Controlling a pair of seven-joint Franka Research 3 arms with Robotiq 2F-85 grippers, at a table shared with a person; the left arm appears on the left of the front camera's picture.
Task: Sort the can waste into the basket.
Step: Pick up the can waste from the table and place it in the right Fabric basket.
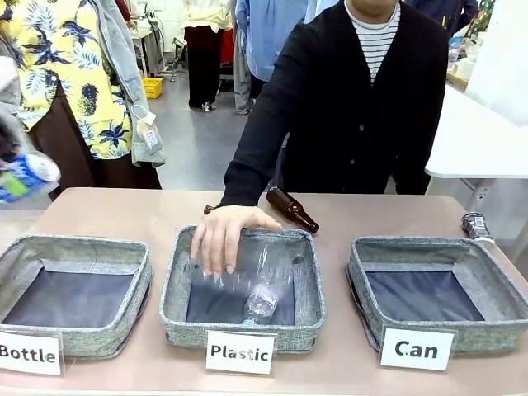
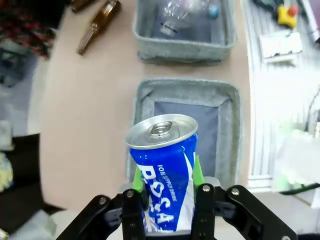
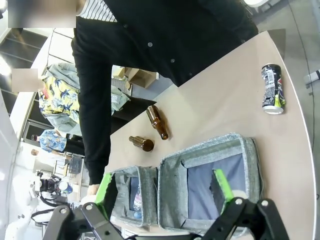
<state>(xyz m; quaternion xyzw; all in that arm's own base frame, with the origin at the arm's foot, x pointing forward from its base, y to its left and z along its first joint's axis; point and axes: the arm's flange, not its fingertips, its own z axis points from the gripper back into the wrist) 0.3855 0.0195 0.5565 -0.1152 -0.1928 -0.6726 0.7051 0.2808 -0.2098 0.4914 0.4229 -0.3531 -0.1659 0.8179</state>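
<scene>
My left gripper (image 2: 167, 175) is shut on a blue can (image 2: 165, 170) with white lettering and holds it on its side in the air. The same can (image 1: 25, 177) shows blurred at the far left of the front view. A dark silvery can (image 1: 475, 224) lies on the table behind the grey basket (image 1: 495, 285) marked by the "Can" card (image 1: 417, 349). In the right wrist view my right gripper (image 3: 162, 187) hangs open above this basket (image 3: 250, 165), with the dark can (image 3: 271, 89) beyond it.
The person's hand (image 1: 221, 235) reaches over the "Plastic" bin (image 1: 309, 285), which holds a clear bottle (image 1: 262, 301). A brown bottle (image 1: 291, 209) lies behind it. The "Bottle" bin (image 1: 140, 280) stands on the left, below my left gripper.
</scene>
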